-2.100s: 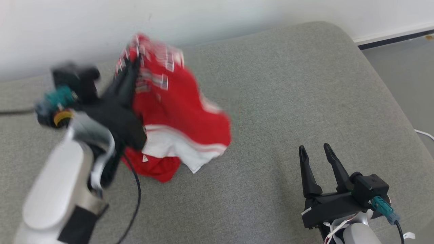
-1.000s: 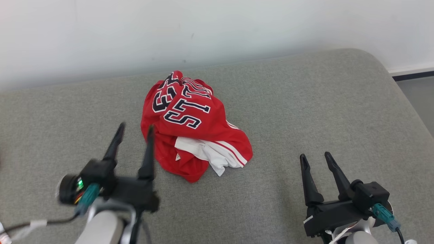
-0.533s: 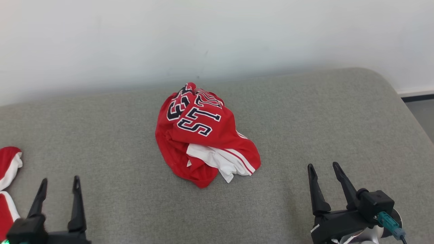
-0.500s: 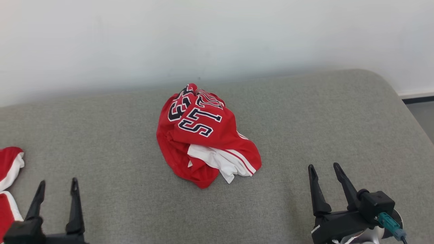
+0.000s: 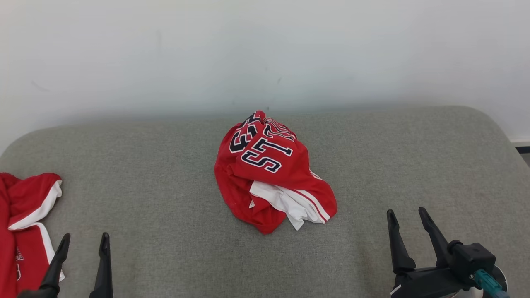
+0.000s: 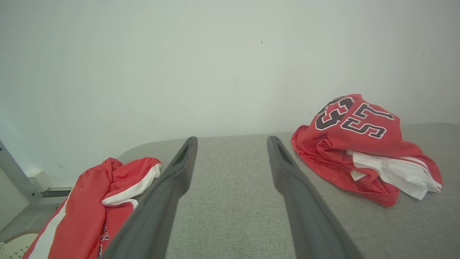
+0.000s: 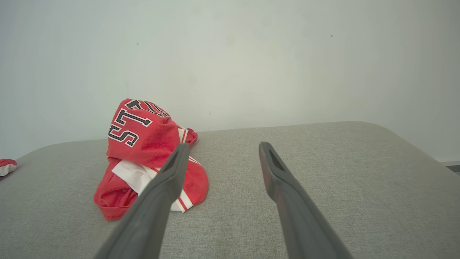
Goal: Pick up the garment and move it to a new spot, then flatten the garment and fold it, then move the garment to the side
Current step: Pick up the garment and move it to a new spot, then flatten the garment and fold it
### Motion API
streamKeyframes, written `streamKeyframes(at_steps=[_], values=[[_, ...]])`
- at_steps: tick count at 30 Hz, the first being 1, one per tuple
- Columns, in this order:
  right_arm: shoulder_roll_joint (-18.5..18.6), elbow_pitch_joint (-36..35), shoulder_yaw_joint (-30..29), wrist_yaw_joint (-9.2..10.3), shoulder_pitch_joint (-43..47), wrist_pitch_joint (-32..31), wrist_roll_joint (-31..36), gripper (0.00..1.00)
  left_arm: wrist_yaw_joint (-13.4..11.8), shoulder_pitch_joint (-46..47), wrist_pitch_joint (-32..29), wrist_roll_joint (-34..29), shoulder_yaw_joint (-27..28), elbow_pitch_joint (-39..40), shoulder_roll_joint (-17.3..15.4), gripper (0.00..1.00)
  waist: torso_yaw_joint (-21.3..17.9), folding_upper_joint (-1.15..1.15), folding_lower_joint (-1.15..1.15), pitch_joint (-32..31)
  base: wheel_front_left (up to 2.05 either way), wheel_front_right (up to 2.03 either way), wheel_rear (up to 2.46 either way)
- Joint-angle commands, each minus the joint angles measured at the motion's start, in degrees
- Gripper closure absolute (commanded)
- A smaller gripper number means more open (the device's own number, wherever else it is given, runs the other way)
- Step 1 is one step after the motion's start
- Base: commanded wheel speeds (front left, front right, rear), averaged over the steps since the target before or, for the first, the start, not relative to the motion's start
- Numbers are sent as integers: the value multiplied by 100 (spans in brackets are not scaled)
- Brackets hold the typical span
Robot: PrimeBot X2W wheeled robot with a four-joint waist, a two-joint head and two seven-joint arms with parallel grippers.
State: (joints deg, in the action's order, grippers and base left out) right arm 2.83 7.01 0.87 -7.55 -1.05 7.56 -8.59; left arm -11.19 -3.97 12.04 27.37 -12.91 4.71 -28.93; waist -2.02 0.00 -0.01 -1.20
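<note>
The grey woven surface (image 5: 174,256) runs wide, its far corners rounded. At its near edge both claws stand with fingers spread wide and nothing between them: the left claw (image 5: 85,236) at the near left, the right claw (image 5: 405,211) at the near right. Just beside the left claw, at the surface's left edge, lies a second red-and-white cloth (image 5: 25,215). Farther in, about mid-surface and well apart from both claws, the garment (image 5: 269,174) sits in a crumpled red heap, with dark outlined characters on top and white trim spilling out at its near side. Behind rises a plain pale wall (image 5: 265,54).
</note>
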Motion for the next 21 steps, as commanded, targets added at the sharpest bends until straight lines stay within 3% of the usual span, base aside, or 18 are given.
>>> streamKeyframes(at_steps=[1,6,21], values=[[10,-25,-6,12,35,0,11,0,-37,-106,36,20,12,1,38,0,26,0,1,-29,0,0,0],[9,-84,-26,12,105,-67,-1,0,-140,-221,126,103,144,-3,137,0,48,0,1,-71,0,0,0],[8,-24,-62,12,141,-187,-6,0,-146,-266,228,175,209,-120,235,0,36,0,1,-61,0,0,0]])
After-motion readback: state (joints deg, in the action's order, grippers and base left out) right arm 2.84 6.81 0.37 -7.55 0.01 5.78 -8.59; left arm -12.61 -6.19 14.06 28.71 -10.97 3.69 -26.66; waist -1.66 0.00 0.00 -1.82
